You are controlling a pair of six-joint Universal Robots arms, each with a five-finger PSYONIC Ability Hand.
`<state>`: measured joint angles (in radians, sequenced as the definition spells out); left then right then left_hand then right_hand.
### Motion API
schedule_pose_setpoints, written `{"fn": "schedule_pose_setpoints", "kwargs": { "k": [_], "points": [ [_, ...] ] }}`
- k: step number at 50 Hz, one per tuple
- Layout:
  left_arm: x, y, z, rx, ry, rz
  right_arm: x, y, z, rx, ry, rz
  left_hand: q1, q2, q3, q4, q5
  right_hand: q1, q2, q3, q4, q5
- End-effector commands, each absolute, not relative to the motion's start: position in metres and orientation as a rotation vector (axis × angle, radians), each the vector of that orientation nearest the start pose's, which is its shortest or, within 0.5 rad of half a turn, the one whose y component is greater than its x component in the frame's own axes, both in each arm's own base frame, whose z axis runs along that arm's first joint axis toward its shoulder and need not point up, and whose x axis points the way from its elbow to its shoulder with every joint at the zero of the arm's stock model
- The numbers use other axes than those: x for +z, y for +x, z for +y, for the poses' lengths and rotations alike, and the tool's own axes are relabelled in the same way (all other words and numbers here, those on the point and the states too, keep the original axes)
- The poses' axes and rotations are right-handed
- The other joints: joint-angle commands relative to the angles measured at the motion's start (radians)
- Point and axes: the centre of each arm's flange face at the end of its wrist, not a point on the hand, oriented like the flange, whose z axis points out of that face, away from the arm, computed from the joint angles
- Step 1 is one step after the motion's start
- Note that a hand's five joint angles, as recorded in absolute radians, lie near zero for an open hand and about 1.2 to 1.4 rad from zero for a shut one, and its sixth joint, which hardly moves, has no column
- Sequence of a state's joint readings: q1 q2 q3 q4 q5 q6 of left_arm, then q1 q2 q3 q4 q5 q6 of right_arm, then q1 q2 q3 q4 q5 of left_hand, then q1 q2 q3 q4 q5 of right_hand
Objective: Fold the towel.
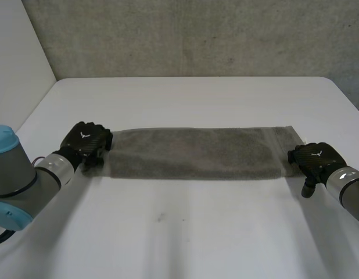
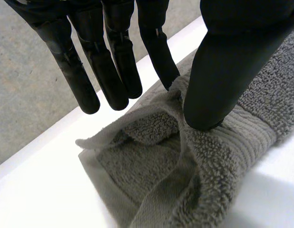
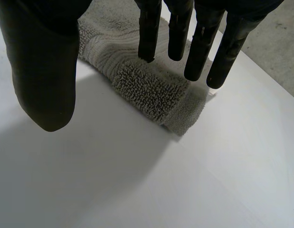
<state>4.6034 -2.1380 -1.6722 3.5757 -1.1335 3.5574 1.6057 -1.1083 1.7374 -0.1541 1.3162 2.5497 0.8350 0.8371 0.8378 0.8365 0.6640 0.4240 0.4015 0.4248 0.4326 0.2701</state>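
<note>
head view: long grey terry towel (image 1: pixel 197 154) on white table (image 1: pixel 197 232), black left hand (image 1: pixel 86 144) and black right hand (image 1: pixel 316 158) at its ends. wrist views add: right fingers (image 3: pixel 198 47) straight, released; left thumb (image 2: pixel 218 71) and forefinger pinching rumpled corner.

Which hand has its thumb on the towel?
The left hand: its thumb and forefinger pinch the towel's bunched end, while the right hand's thumb hangs over bare table beside the towel.

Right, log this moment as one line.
towel: long strip flat on table | left hand: partly closed, thumb and forefinger pinching left end | right hand: open, fingers over right end, thumb off towel
</note>
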Motion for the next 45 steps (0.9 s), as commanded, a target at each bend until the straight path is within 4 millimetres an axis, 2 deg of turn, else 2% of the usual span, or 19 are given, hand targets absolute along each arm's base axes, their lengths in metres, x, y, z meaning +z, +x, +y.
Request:
{"fn": "schedule_pose_setpoints", "kwargs": {
  "k": [1, 18, 29, 34, 36, 37, 38, 42, 44, 45],
  "points": [
    [0.121, -0.205, -0.335, -2.042, 1.074, 2.35, 0.125, 0.166, -0.32, -1.734, -1.044, 2.511, 0.016, 0.014, 0.013, 0.014, 0.012, 0.075, 0.097, 0.074, 0.066, 0.054],
    [0.123, -0.204, -0.324, -2.027, 1.076, 2.366, 0.125, 0.166, -0.33, -1.837, -1.037, 2.464, -0.287, -0.289, -0.289, -0.288, -0.29, 0.087, 0.109, 0.086, 0.078, 0.066],
    [0.126, -0.203, -0.318, -2.029, 1.076, 2.364, 0.115, 0.166, -0.341, -1.843, -1.036, 2.461, -0.345, -0.348, -0.348, -0.347, -0.349, 0.248, 0.271, 0.247, 0.24, 0.227],
    [0.127, -0.203, -0.318, -2.029, 1.074, 2.362, 0.112, 0.166, -0.346, -1.842, -1.035, 2.464, -0.407, -0.409, -0.41, -0.408, -0.411, 0.451, 0.473, 0.45, 0.442, 0.43],
    [0.128, -0.203, -0.318, -2.031, 1.074, 2.36, 0.112, 0.164, -0.35, -1.855, -1.034, 2.465, -0.419, -0.421, -0.422, -0.42, -0.422, 0.839, 0.861, 0.838, 0.83, 0.818],
    [0.128, -0.203, -0.318, -2.033, 1.074, 2.358, 0.112, 0.164, -0.35, -1.855, -1.034, 2.465, -0.431, -0.433, -0.433, -0.432, -0.434, 0.841, 0.864, 0.84, 0.833, 0.821],
    [0.128, -0.203, -0.318, -2.033, 1.074, 2.358, 0.114, 0.163, -0.353, -1.875, -1.026, 2.476, -0.431, -0.433, -0.433, -0.432, -0.434, 0.971, 0.993, 0.97, 0.962, 0.95],
    [0.129, -0.203, -0.318, -2.033, 1.07, 2.36, 0.123, 0.156, -0.359, -1.921, -0.997, 2.485, -0.437, -0.439, -0.439, -0.438, -0.44, 0.972, 0.995, 0.971, 0.964, 0.952],
    [0.13, -0.203, -0.318, -2.036, 1.07, 2.356, 0.134, 0.135, -0.368, -1.987, -0.934, 2.533, -0.439, -0.442, -0.442, -0.441, -0.443, 0.972, 0.995, 0.971, 0.964, 0.952],
    [0.131, -0.203, -0.317, -2.037, 1.07, 2.354, 0.134, 0.135, -0.368, -1.988, -0.933, 2.533, -0.439, -0.442, -0.442, -0.441, -0.443, 0.972, 0.995, 0.971, 0.964, 0.952]
  ]
}}
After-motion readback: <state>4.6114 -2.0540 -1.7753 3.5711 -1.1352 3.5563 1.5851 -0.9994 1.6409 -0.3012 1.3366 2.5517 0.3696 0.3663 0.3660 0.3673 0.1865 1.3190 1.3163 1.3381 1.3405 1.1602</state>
